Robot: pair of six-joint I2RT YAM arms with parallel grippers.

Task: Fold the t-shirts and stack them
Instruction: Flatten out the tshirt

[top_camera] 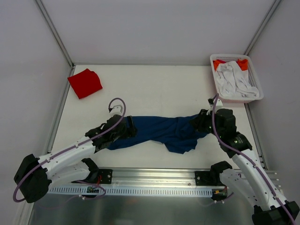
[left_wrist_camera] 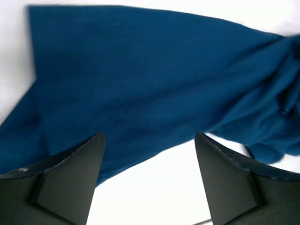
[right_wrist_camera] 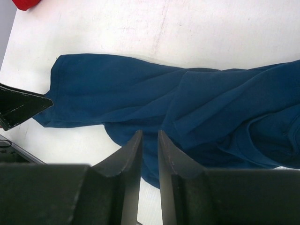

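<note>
The navy t-shirt [top_camera: 159, 131] stretches left-to-right across mid-frame, left gripper [left_wrist_camera: 149, 138] gaping empty at its left end, right gripper [right_wrist_camera: 150, 134] barely parted, empty, at its right.

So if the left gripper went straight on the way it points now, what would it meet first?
Most likely the navy t-shirt: the left gripper has its jaws open and is already over that cloth. Its height above the table is unclear.
</note>
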